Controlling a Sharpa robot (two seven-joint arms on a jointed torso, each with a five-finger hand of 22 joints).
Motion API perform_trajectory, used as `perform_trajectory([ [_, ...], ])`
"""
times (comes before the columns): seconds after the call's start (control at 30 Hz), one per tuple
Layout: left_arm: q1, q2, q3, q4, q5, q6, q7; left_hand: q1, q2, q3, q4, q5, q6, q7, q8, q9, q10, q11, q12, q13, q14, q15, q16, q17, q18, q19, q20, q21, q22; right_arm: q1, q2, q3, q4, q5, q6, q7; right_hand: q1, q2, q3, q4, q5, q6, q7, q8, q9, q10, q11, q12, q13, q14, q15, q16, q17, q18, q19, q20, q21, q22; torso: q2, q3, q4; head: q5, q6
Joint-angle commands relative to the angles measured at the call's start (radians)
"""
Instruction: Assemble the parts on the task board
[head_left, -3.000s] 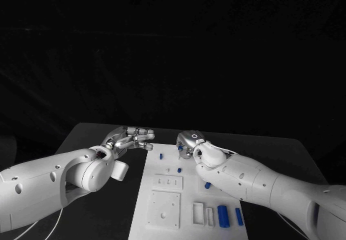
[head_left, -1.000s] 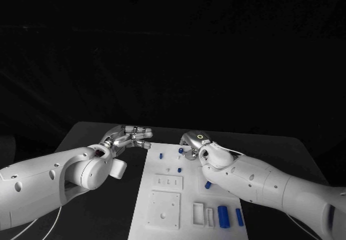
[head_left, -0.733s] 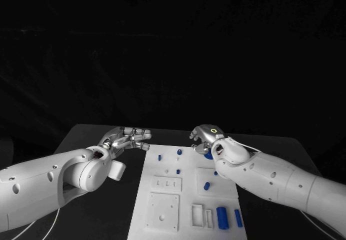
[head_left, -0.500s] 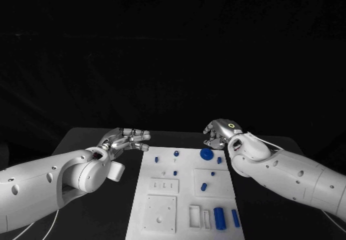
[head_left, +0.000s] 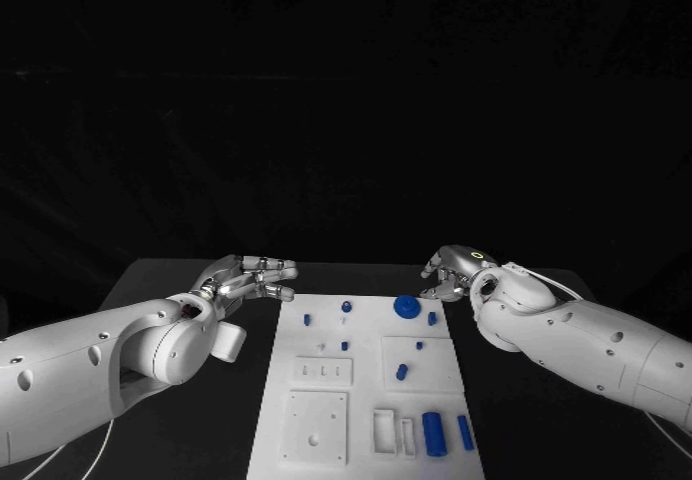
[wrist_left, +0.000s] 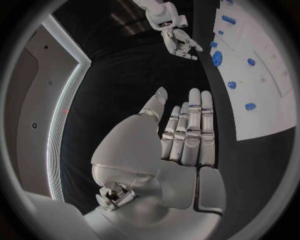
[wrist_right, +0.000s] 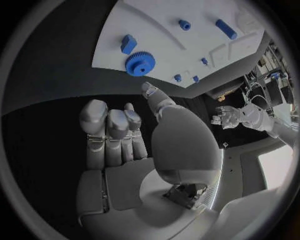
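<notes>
The white task board lies in the middle of the table. A blue gear sits on its far right part, with several small blue pegs around it and two blue cylinders near the front. My right hand hovers just beyond the board's far right corner, close to the gear, fingers apart and holding nothing. My left hand floats off the board's far left corner, fingers stretched out and empty. The right wrist view has the gear ahead of my right hand. In the left wrist view, my left hand points past the board.
White raised fixtures with slots and a square plate stand on the board's near left. Black table surface runs along both sides of the board.
My right hand has let go of a small blue peg at the board's far middle and drawn back to the right. The left hand has barely moved. The camera has shifted.
</notes>
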Motion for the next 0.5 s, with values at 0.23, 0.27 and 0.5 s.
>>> perform_trajectory([
  [0.23, 0.001, 0.003, 0.001, -0.002, 0.006, 0.018, 0.007, 0.005, 0.006, 0.001, -0.005, -0.002, -0.004, 0.002, 0.001, 0.001, -0.006, 0.003, 0.002, 0.002, -0.001, 0.002, 0.005, 0.0, 0.002, -0.008, 0.002, 0.005, -0.002, -0.018, 0.049, 0.0, -0.065, 0.023, 0.084, 0.024, 0.005, 0.008, -0.012, 0.006, -0.002, -0.019, 0.005, -0.001, 0.001, 0.011, 0.003, 0.024, 0.026, 0.012, 0.002, -0.002, 0.047, 0.016, 0.039, 0.011, 0.044, 0.112, 0.001, -0.0006, 0.0041, -0.001, -0.007],
  [0.27, 0.001, 0.003, 0.001, -0.003, 0.006, 0.018, 0.007, 0.005, 0.006, 0.001, -0.005, -0.002, -0.004, 0.002, 0.001, 0.001, -0.006, 0.003, 0.002, 0.002, -0.001, 0.002, 0.005, 0.0, 0.002, -0.008, 0.002, 0.005, -0.002, -0.02, 0.055, 0.0, -0.071, 0.023, 0.084, 0.025, 0.004, 0.008, -0.012, 0.007, -0.002, -0.02, 0.005, -0.001, 0.001, 0.012, 0.003, 0.023, 0.026, 0.012, 0.003, -0.002, 0.047, 0.016, 0.039, 0.011, 0.044, 0.111, 0.002, 0.0002, 0.0051, -0.001, -0.007],
  [0.5, 0.001, 0.004, 0.001, -0.006, 0.006, 0.02, 0.006, 0.005, 0.006, 0.001, -0.005, -0.002, -0.004, 0.002, 0.001, 0.001, -0.006, 0.003, 0.002, 0.002, -0.001, 0.002, 0.005, 0.0, 0.002, -0.008, 0.002, 0.005, -0.002, -0.027, 0.076, 0.0, -0.096, 0.024, 0.064, 0.029, 0.0, 0.009, -0.027, 0.015, -0.014, -0.031, 0.007, -0.002, 0.001, 0.011, 0.005, 0.021, 0.025, 0.014, 0.003, -0.005, 0.052, 0.017, 0.038, 0.012, 0.046, 0.111, 0.005, 0.0031, 0.0101, -0.006, -0.009],
])
